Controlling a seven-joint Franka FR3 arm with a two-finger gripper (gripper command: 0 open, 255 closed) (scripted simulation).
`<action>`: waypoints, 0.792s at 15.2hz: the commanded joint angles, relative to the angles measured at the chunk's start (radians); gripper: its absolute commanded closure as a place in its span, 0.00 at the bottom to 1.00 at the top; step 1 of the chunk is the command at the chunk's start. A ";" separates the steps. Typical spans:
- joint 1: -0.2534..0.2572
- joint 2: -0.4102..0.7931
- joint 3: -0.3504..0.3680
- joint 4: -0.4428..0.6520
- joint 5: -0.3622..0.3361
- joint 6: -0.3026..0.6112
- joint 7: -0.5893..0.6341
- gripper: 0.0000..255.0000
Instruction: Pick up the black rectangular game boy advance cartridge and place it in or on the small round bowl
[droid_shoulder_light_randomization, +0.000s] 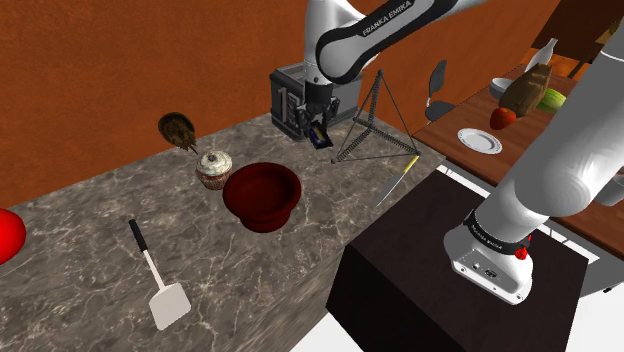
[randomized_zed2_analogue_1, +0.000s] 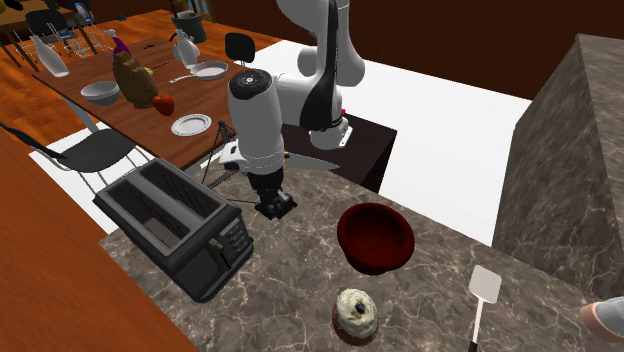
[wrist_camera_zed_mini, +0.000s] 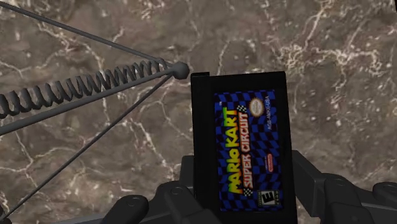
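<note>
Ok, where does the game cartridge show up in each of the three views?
Shoulder view: the cartridge sits upper middle, just right of the toaster.
Second exterior view: left of centre, between toaster and dark red bowl.
Wrist view: centre, clasped in the gripper, label showing.
Shared landmark: the wire stand beside the cartridge.

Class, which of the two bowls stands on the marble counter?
The dark red bowl, beside the cupcake; the pale bowl sits on the wooden dining table.
</note>
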 joint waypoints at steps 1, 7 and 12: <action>0.000 -0.017 0.001 0.007 0.006 -0.024 -0.004 1.00; -0.002 -0.061 0.002 0.041 0.021 -0.101 -0.015 1.00; -0.003 -0.092 0.001 0.076 0.030 -0.166 -0.022 1.00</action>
